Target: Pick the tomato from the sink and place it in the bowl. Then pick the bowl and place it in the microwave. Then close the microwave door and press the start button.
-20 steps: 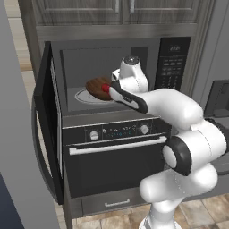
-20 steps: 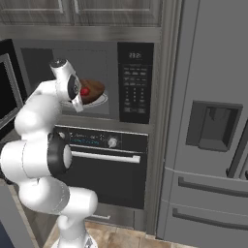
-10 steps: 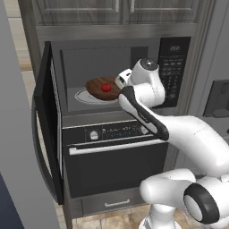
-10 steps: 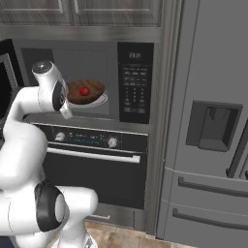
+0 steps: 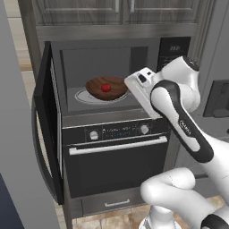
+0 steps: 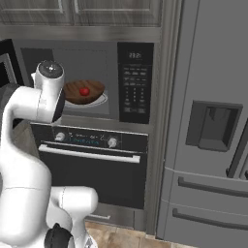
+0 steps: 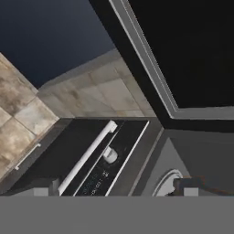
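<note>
Kitchen cabinetry frames a built-in microwave (image 5: 107,85) above an oven (image 5: 117,156), beside a grey fridge (image 6: 208,126). Inside the microwave, the tomato (image 5: 106,87) sits in the wooden bowl (image 5: 106,87), which rests on the white turntable (image 5: 89,97), so 2 of the task's steps look done. The microwave door (image 5: 47,134) stands swung wide open to the left, its panel edge-on to the left base camera and its free edge toward the robot.

The gripper (image 7: 116,191) hangs just outside the cavity's right front, looking down across the oven handle (image 7: 87,157) toward the floor; whether its fingers are apart or together I cannot tell. The door lies well to the hand's left, across the whole opening. Closing it probably means reaching past the door's outer face and pushing rightward.
</note>
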{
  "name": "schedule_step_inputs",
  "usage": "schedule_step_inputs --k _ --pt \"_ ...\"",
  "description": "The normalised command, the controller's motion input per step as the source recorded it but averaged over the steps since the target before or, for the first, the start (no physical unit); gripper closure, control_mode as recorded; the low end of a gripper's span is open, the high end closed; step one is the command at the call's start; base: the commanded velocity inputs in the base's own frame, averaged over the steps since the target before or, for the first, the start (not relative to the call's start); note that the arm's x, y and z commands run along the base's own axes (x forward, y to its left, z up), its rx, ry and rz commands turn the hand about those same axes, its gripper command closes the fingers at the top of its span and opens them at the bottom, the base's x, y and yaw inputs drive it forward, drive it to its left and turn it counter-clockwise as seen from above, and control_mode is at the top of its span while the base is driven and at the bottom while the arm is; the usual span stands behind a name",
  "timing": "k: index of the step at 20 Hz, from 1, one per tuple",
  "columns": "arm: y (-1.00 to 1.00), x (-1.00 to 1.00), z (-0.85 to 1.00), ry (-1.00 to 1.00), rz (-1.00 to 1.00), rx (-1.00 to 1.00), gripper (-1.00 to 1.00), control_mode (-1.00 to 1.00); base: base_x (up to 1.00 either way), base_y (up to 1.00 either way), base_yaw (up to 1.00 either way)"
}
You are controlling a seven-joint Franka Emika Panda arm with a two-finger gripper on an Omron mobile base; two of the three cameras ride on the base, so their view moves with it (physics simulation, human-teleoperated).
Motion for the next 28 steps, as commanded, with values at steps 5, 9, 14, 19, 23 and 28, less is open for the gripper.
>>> schedule_step_inputs --k 5,9,14,19,23,28 --pt "0.26 -1.00 0.43 0.03 0.19 0.22 -1.00 -1.00 0.00 0.00 0.00" --pt "0.47 -1.00 0.22 0.00 0.11 0.06 -1.00 -1.00 0.00 0.00 0.00" --pt "0.48 -1.00 0.22 0.00 0.10 0.02 -1.00 -1.00 0.00 0.00 0.00" --pt "0.20 -1.00 0.34 -0.01 0.05 0.02 -1.00 -1.00 0.00 0.00 0.00" --pt "0.00 -1.00 0.18 0.00 0.00 0.05 -1.00 -1.00 0.00 0.00 0.00" --pt "0.08 -1.00 0.00 0.03 0.00 0.02 -1.00 -1.00 0.00 0.00 0.00"
